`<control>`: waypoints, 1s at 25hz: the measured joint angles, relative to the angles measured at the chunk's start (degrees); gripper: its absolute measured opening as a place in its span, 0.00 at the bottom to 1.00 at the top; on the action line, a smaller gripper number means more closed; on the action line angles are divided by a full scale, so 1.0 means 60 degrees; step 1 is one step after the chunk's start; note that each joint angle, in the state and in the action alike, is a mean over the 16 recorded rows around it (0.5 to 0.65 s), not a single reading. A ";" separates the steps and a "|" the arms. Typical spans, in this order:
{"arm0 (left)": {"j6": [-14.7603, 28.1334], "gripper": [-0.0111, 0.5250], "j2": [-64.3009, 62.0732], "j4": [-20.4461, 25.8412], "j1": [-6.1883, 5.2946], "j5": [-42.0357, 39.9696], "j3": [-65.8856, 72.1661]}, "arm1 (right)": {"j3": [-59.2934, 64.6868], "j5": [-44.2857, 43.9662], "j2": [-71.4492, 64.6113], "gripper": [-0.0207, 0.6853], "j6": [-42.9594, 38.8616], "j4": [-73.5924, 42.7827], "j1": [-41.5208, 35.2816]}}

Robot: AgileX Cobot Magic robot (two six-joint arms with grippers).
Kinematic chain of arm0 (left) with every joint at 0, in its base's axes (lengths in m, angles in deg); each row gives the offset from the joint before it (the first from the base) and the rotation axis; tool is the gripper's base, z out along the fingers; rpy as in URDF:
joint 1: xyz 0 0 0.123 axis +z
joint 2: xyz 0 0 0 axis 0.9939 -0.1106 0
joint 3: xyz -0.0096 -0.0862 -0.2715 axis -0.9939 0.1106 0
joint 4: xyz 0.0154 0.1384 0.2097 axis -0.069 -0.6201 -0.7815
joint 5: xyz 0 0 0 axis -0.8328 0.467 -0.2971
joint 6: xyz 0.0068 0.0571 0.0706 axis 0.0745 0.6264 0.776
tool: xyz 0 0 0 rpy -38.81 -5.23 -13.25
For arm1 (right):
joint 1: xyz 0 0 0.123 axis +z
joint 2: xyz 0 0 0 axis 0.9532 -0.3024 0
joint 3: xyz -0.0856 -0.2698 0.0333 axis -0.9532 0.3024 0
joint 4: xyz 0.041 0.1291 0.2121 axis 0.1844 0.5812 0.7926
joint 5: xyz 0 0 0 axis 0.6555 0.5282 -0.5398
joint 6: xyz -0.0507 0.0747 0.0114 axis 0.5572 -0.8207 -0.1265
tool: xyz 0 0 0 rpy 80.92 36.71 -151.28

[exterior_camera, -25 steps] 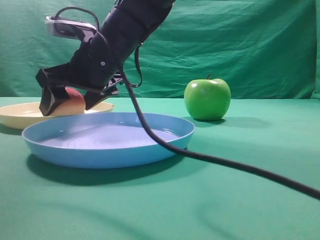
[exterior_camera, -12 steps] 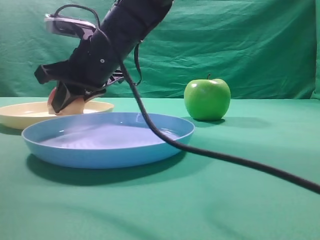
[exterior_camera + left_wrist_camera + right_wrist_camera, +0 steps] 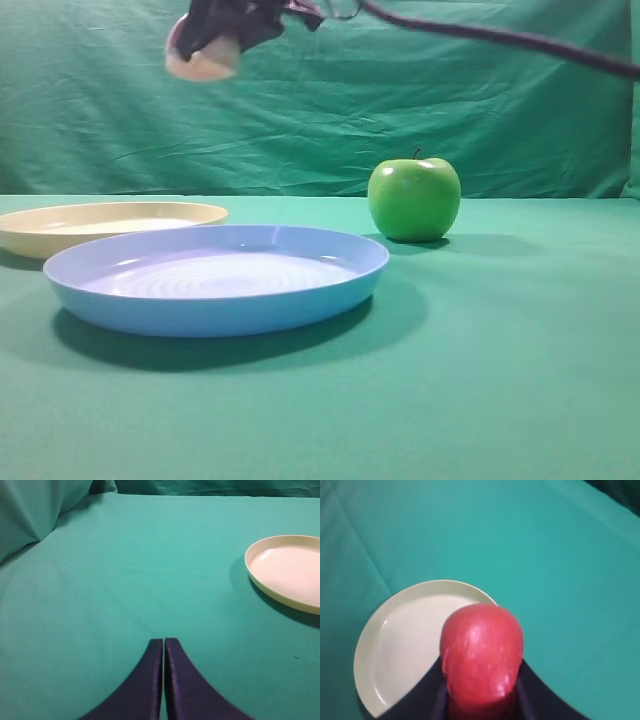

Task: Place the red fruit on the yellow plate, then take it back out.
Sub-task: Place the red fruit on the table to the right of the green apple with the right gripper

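The red fruit point(image 3: 203, 62) is up in the air, clamped in the right end effector point(image 3: 222, 30) near the top edge of the exterior high view, well above the table point(image 3: 480, 380) and clear of both plates. The right wrist view shows the same grip from above: the red fruit point(image 3: 482, 655) sits squeezed between the 2 dark fingers point(image 3: 427, 695), its red skin facing the camera, with the yellow plate point(image 3: 405, 640) lying bare on the green cloth below it. In the exterior high view the yellow plate point(image 3: 110, 225) rests at the left rear of the table, and the larger blue plate point(image 3: 215, 290) sits in front of it — their rims overlap in this view. A green apple point(image 3: 414, 198) stands upright to the right, apart from the blue plate. A black cable point(image 3: 500, 40) runs across the top right. The left end effector point(image 3: 163, 680) hovers low over bare cloth with its 2 fingers pressed together, gripping nothing — the yellow plate point(image 3: 290, 572) lies ahead to its right.
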 joint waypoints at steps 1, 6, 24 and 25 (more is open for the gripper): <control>0.0000 0.02 0.0000 0.0000 0.0000 0.0000 0.0000 | 0.0053 -0.0277 0.0295 0.29 -0.0314 -0.0341 -0.0093; 0.0000 0.02 0.0000 0.0000 0.0000 0.0000 0.0000 | 0.0790 -0.1275 0.1959 0.29 -0.1704 -0.1976 -0.0455; 0.0000 0.02 0.0000 0.0000 0.0000 0.0000 0.0000 | 0.9746 0.1898 0.7016 0.29 -0.3887 -0.3241 -0.1626; 0.0000 0.02 0.0000 0.0000 0.0000 0.0000 0.0000 | 1.0244 0.2265 0.7072 0.29 -0.3926 -0.3224 -0.1652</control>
